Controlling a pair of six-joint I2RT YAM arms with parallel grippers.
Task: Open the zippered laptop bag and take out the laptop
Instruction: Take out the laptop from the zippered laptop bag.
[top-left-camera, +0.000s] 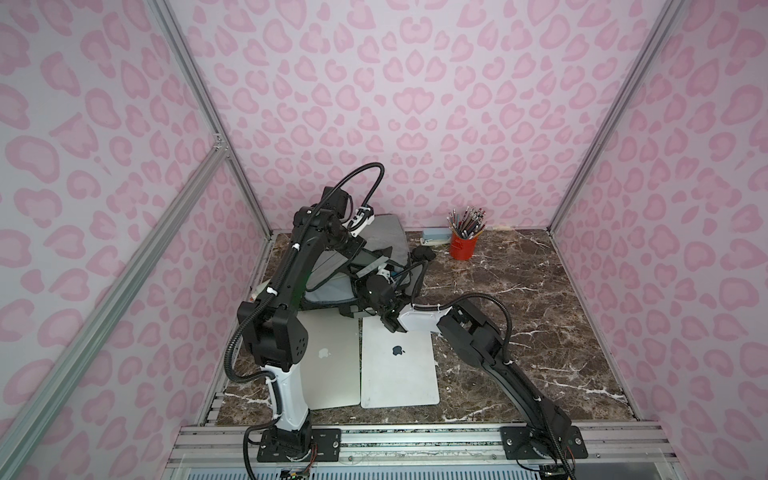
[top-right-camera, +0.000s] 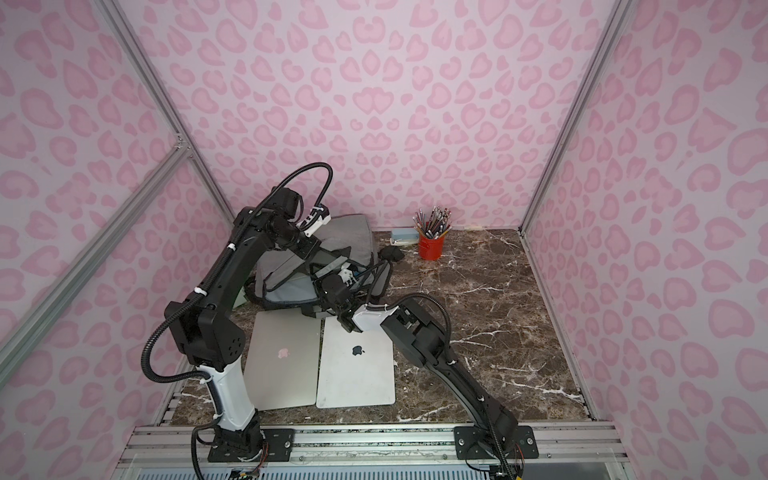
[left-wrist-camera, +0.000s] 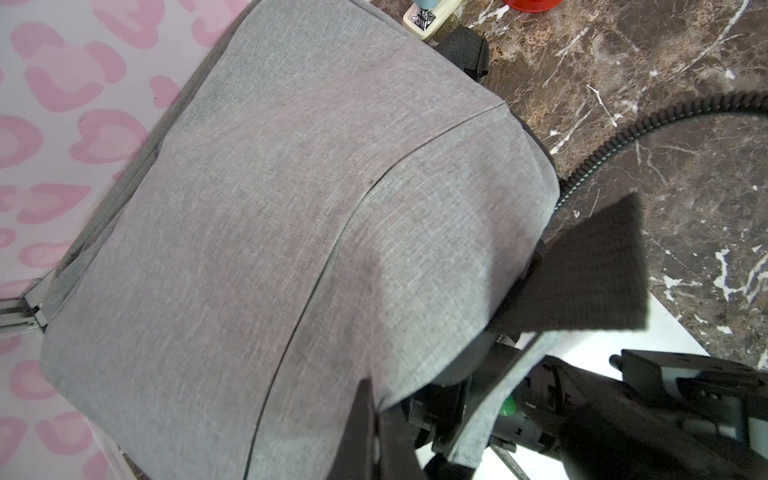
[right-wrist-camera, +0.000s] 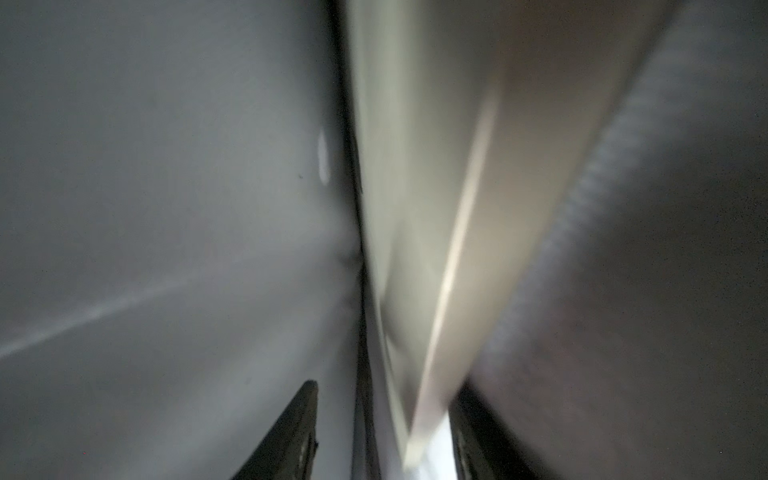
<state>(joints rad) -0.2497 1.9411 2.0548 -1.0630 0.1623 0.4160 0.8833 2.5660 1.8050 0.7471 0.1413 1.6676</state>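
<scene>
Two arms are working at the bag (top-left-camera: 386, 237), which is lying at the far left of the table (top-left-camera: 540, 311), against the back wall.

**Left arm** (top-left-camera: 286, 270): it is rising steeply from its near-left base, reaching its highest point over the bag, then bending its wrist down and to the right. In the left wrist view the left gripper (left-wrist-camera: 376, 415) is sitting at the edge of the grey cover, with its jaws together and pinching the bag fabric.

**Right arm** (top-left-camera: 498, 361): it is lying low, running from its near-right base toward the far left. Its elbow is bent, its white forearm is passing just over the far edge of the right laptop (top-left-camera: 399, 374), and its wrist is turning into the bag's mouth. In both top views the fingertips are hidden there.

**Right gripper** (right-wrist-camera: 384, 419): in the right wrist view its fingers (right-wrist-camera: 297, 424) are standing apart on either side of the laptop (right-wrist-camera: 415, 208). The laptop is showing only as a blurred pale slab, standing on edge between grey lining and dark fabric inside the bag. A gap is showing between one finger and the slab.

**Other items:**
- The left laptop (top-left-camera: 332, 365) is lying closed just beside the right one, near the bag's mouth.
- A red cup (top-left-camera: 462, 245) of pencils and a stapler (top-left-camera: 434, 237) are standing at the far edge, to the right of the bag.
</scene>
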